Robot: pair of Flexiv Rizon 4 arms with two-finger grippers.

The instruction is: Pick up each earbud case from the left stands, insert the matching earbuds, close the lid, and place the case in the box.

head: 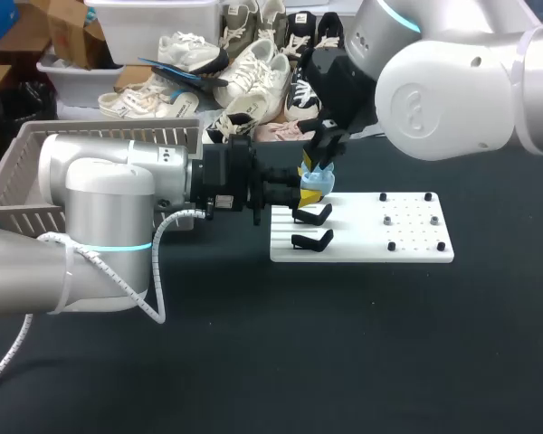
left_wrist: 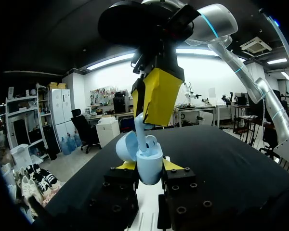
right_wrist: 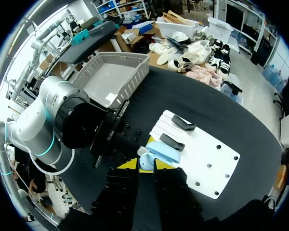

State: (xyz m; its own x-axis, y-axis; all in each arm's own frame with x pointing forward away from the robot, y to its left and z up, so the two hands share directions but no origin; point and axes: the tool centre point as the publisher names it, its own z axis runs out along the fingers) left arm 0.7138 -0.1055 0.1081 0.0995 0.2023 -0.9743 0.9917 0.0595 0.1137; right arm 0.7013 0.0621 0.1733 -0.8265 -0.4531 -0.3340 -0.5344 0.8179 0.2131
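Observation:
A light blue earbud case point(left_wrist: 150, 168) is held upright with my left gripper point(left_wrist: 149, 169) shut on its sides, just above the white board point(head: 407, 240). Its lid point(left_wrist: 124, 147) stands open, and one light blue earbud point(left_wrist: 152, 141) sits inside. My right gripper point(left_wrist: 153, 115) comes down from above, shut on a second light blue earbud point(left_wrist: 141, 134) whose end reaches into the case. In the right wrist view the case's lid point(right_wrist: 164, 152) lies just ahead of my right gripper point(right_wrist: 145, 166). In the head view both grippers meet at the case point(head: 315, 184).
Two empty black stands point(head: 313, 214) point(head: 312, 240) sit on the board's left part, and small black pegs point(head: 391, 245) dot its right part. A grey basket point(head: 32, 149) stands at the table's back left, behind my left arm.

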